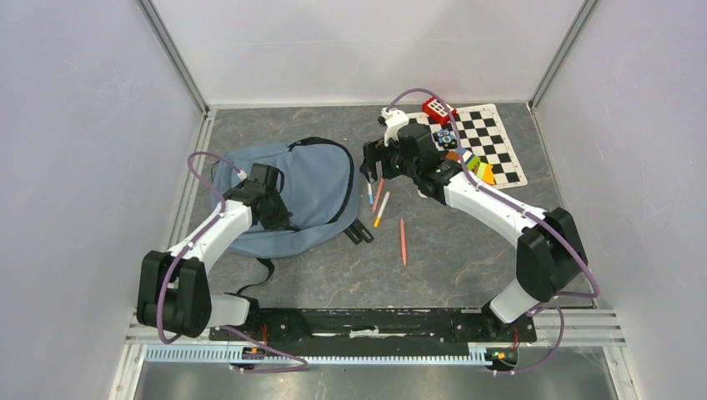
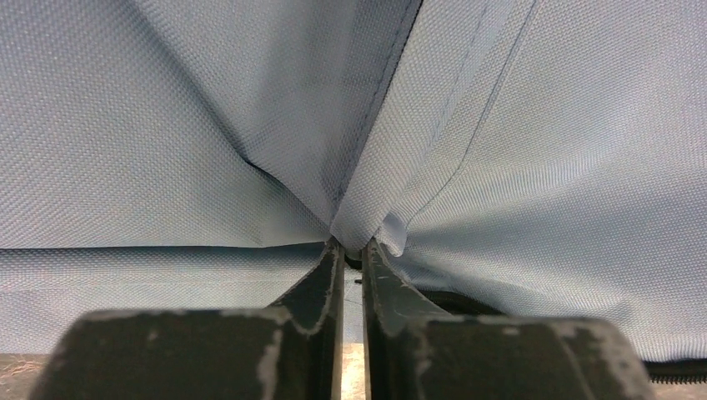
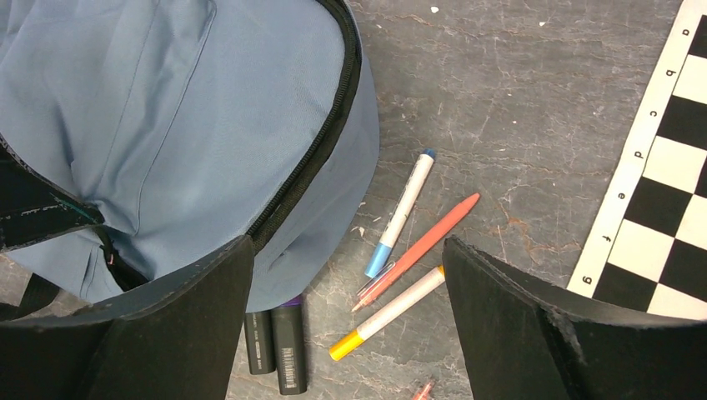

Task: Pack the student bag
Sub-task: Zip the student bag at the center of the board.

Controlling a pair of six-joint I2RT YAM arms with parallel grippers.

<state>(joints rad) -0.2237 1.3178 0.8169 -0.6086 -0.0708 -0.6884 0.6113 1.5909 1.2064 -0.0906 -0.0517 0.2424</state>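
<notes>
the left tool (image 2: 353, 250) has its jaws drawn nearly together on a pinched fold of the student bag (image 1: 308, 192), and the blue-grey cloth bunches into creases that run out from the tips. the bag lies flat on the left half of the tabletop (image 1: 450, 267), with its black zipper curving along the far and right edge and the left arm reaching over it from the near side.

the right tool (image 3: 348, 246) stands wide apart with nothing between its fingers. it hangs above the tabletop just right of the bag's rounded edge. under it lie three pens close together: a blue-and-white pen (image 3: 402, 212), an orange pen (image 3: 421, 250) touching or almost touching it, and a white pen with a yellow cap (image 3: 388, 312) just beside them. two black markers (image 3: 279, 350) lie side by side against the bag's near-right edge, one with a purple end. a second orange pen (image 1: 403, 242) lies apart, nearer the arm bases.

at the far right corner sits a checkered mat (image 1: 492, 142). a red boxy item (image 1: 437, 108) rests on its far-left corner, and a few coloured blocks (image 1: 479, 169) show beside the right arm; what they are is too small to tell.
</notes>
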